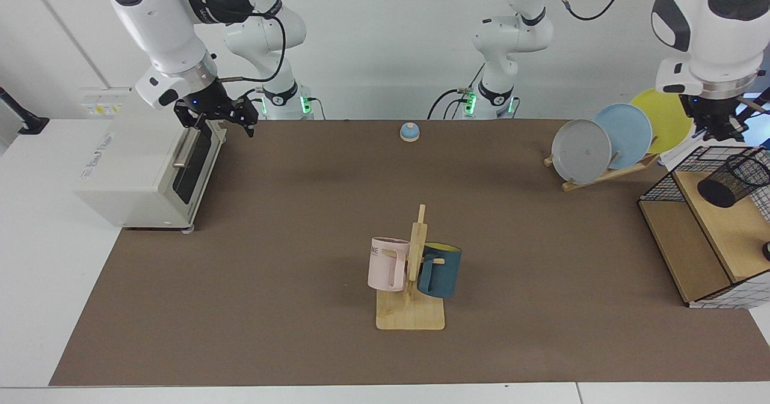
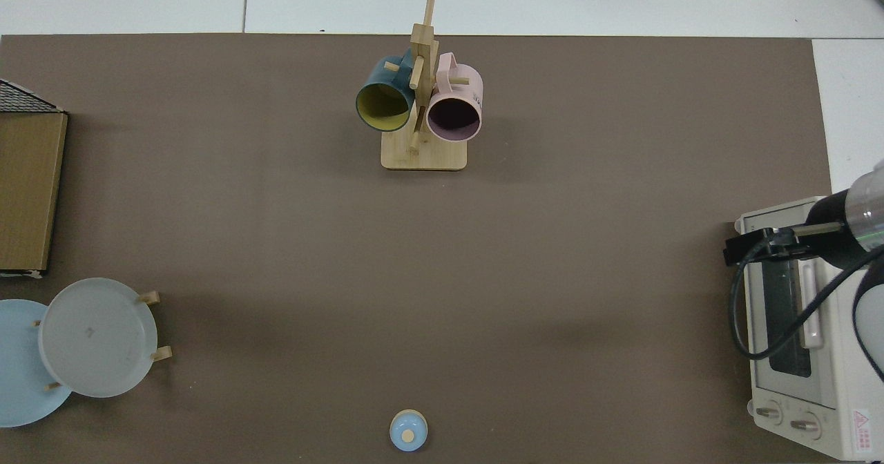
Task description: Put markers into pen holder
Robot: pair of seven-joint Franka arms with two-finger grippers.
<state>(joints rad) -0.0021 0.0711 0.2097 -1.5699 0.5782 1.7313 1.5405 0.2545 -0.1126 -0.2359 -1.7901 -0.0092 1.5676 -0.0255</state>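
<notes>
A: Where's the left claw (image 1: pixel 717 128)?
B: Hanging just above the rear rim of the wire basket frame (image 1: pixel 662 184), near the pen holder (image 1: pixel 735 180). It is pinching the marker.
A: Marker?
B: Held in the left claw, seen in the facing view. Nothing white pokes from the holder, and none lies on the desk (image 1: pixel 301 223).
A: Holder itself?
B: Black mesh cup on the frame's wooden shelf, looks tilted.
A: Right claw (image 1: pixel 213 114)?
B: Waiting over the toaster oven (image 1: pixel 138 163), well apart. State: open.
A: Progress?
B: My judgement: carry mostly done, with the marker in the left claw. Left: line up over the mouth, drop it in.
</notes>
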